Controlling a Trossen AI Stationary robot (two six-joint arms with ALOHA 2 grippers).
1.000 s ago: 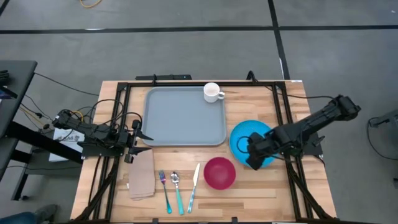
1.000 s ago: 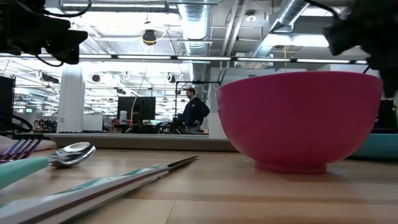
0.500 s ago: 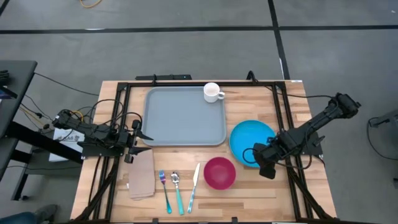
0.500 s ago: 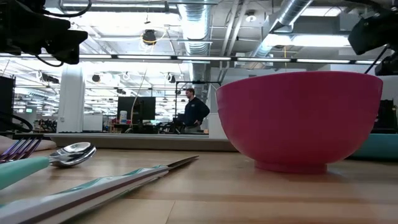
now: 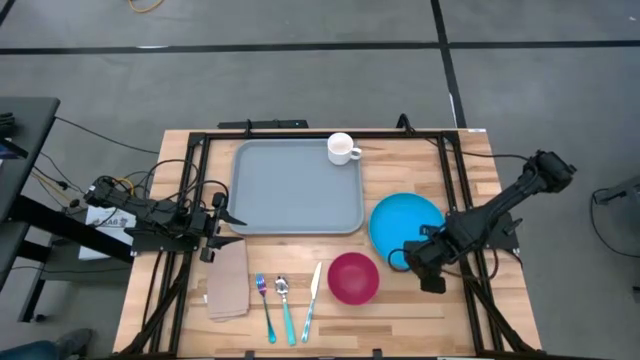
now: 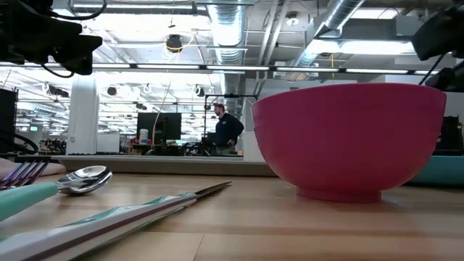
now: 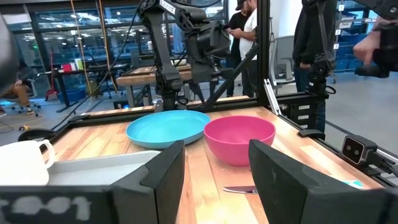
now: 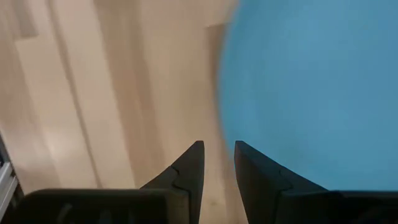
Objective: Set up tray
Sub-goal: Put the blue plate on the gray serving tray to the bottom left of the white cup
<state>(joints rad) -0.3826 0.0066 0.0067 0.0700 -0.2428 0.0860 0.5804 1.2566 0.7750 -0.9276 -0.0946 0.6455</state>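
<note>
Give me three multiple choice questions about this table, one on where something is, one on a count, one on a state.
1. Where is the white mug?
A. on the grey tray's far right corner
B. inside the pink bowl
C. on the napkin

2. How many utensils lie beside the napkin?
A. one
B. three
C. five

3. What is in the right claw?
A. the blue plate
B. a fork
C. nothing

Answers: 1 A, the mug stands within the tray's rim. 2 B, fork, spoon and knife. 3 C, its fingers are empty above the blue plate's edge.
</note>
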